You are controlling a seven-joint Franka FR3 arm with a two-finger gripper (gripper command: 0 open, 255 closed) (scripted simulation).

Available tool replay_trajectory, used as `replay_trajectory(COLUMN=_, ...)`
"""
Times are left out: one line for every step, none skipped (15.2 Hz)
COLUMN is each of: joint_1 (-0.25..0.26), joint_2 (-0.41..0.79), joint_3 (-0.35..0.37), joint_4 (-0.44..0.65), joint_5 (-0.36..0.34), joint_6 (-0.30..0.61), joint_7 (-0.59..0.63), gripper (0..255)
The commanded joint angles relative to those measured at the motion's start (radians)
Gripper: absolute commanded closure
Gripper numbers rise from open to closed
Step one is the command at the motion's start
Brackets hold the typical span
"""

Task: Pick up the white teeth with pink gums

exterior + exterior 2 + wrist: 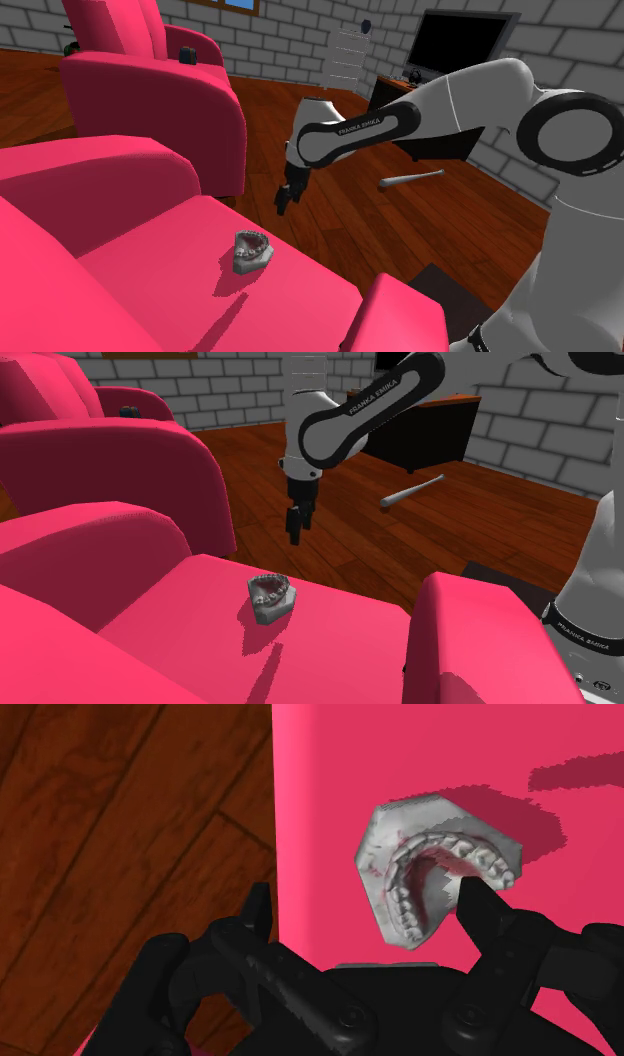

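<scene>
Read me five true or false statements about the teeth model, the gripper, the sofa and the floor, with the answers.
1. The teeth model sits on the pink sofa seat. True.
2. The gripper is shut on the teeth model. False: its fingers stand apart and it hangs in the air, not touching the model.
3. The floor is made of brown wooden planks. True.
4. The grey stick lies on the sofa seat. False: it lies on the floor, beyond the arm.
5. The teeth model is bright green. False: it is greyish white with a little pink inside.
</scene>
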State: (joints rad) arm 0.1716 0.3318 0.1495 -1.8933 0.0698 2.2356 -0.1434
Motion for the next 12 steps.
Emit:
replay_trajectory(joint_1=0.015, joint_2=0.077, joint_3=0.011, joint_4=0.067, joint_5=0.0, joint_6=0.002, joint_7=-0.001, gripper=0)
replay_trajectory(joint_1=0.021, joint_2=0.112, joint_3=0.016, joint_4=0.098, joint_5=0.0, joint_6=0.002, joint_7=-0.004, gripper=0)
replay_trajectory(joint_1=0.028, joint_2=0.147, joint_3=0.02, joint_4=0.13, joint_5=0.0, joint_6=0.001, joint_7=-0.006, gripper=0)
replay_trajectory(joint_1=0.035, joint_2=0.182, joint_3=0.025, joint_4=0.164, joint_5=-0.001, joint_6=-0.001, joint_7=-0.009, gripper=0)
replay_trajectory(joint_1=0.042, joint_2=0.218, joint_3=0.029, joint_4=0.198, joint_5=-0.002, joint_6=-0.004, joint_7=-0.011, gripper=0)
replay_trajectory(joint_1=0.049, joint_2=0.254, joint_3=0.034, joint_4=0.234, joint_5=-0.003, joint_6=-0.007, joint_7=-0.013, gripper=0)
replay_trajectory(joint_1=0.054, joint_2=0.275, joint_3=0.036, joint_4=0.256, joint_5=-0.003, joint_6=-0.01, joint_7=-0.014, gripper=0)
replay_trajectory(joint_1=0.055, joint_2=0.283, joint_3=0.035, joint_4=0.254, joint_5=-0.004, joint_6=-0.001, joint_7=-0.015, gripper=0)
replay_trajectory(joint_1=0.055, joint_2=0.291, joint_3=0.035, joint_4=0.252, joint_5=-0.005, joint_6=0.009, joint_7=-0.016, gripper=0)
replay_trajectory(joint_1=0.056, joint_2=0.299, joint_3=0.034, joint_4=0.251, joint_5=-0.005, joint_6=0.018, joint_7=-0.017, gripper=0)
replay_trajectory(joint_1=0.056, joint_2=0.307, joint_3=0.034, joint_4=0.25, joint_5=-0.006, joint_6=0.027, joint_7=-0.018, gripper=0)
replay_trajectory(joint_1=0.057, joint_2=0.315, joint_3=0.033, joint_4=0.249, joint_5=-0.006, joint_6=0.036, joint_7=-0.019, gripper=0)
